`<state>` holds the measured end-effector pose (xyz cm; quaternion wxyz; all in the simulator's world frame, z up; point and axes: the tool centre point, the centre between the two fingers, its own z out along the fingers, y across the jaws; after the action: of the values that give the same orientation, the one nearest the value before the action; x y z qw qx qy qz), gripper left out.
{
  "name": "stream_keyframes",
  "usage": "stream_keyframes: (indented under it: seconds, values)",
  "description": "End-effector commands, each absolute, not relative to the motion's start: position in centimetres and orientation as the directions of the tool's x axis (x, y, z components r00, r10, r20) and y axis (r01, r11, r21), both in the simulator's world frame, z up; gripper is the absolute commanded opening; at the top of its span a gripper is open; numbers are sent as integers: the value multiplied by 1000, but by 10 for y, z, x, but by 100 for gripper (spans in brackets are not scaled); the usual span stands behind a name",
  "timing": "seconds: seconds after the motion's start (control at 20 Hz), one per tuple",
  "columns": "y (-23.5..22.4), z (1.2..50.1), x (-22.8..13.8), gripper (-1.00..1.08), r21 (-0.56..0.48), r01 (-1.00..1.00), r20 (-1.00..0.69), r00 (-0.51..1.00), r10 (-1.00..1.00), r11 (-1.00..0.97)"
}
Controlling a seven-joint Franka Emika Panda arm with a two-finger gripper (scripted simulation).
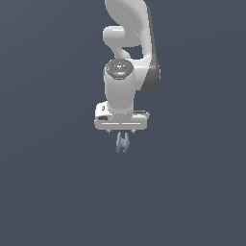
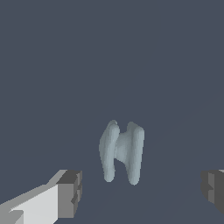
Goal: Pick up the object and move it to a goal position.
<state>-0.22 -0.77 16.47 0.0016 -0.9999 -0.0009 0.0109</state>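
The object (image 1: 122,142) is a small pale blue-grey piece shaped like a spool, two flat flanges joined by a short waist. It rests on the dark ground just beneath the white hand of the arm. In the wrist view the object (image 2: 122,151) stands on its flange edges. My gripper (image 1: 121,131) hangs right above it and is open. In the wrist view the gripper (image 2: 142,192) has its grey fingertips (image 2: 70,192) set wide apart, one on each side of the object, and neither touches it.
The white arm (image 1: 126,57) rises behind the hand toward the top of the exterior view. A plain dark blue-grey ground (image 1: 48,192) fills both views, and no goal marker shows.
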Motion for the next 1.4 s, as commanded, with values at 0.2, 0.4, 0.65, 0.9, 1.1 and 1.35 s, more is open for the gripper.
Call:
stream_keyframes:
  seconds: [0.2,0.4,0.65,0.9,1.1,1.35]
  values:
    - [-10,165,-4,100,-11,-8,-29,1000,-8,-1000]
    - [-14,166,-9,100,-27,-27,-45,999,-26,-999]
    - [-14,165,-9,100,-28,-29,-46,999,-28,-999]
    - [-12,155,-10,100,-22,-43,-39,998,-42,-999]
    - [-8,141,-11,100,-14,-63,-28,998,-63,-998]
    - [-2,120,-14,100,-5,-91,-11,996,-91,-996]
